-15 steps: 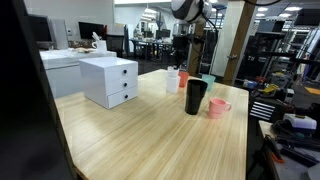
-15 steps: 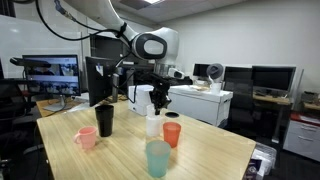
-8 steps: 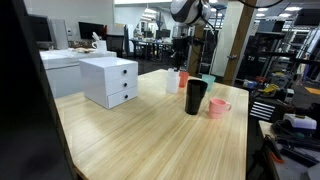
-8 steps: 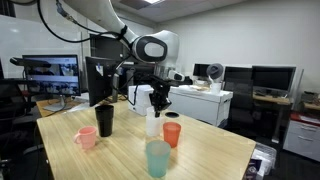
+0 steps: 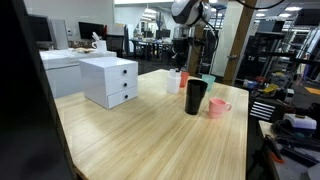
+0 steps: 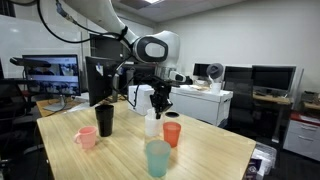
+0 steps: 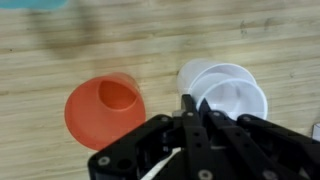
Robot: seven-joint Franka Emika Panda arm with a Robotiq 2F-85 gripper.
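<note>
My gripper (image 7: 193, 100) is shut, its two fingers closed on the rim of a white cup. That cup sits partly inside another white cup standing upright on the wooden table. An orange cup (image 7: 104, 108) stands upright right beside the white ones. In both exterior views the gripper (image 6: 158, 103) (image 5: 182, 62) points down over the white cups (image 6: 152, 124) (image 5: 172, 82), with the orange cup (image 6: 172, 133) next to them and a teal cup (image 6: 158, 158) a little further off.
A black cup (image 6: 105, 119) (image 5: 195, 97) and a pink mug (image 6: 86, 138) (image 5: 217, 107) stand on the same table. A white drawer unit (image 5: 110, 80) sits towards one side. Monitors and desks surround the table (image 5: 150, 135).
</note>
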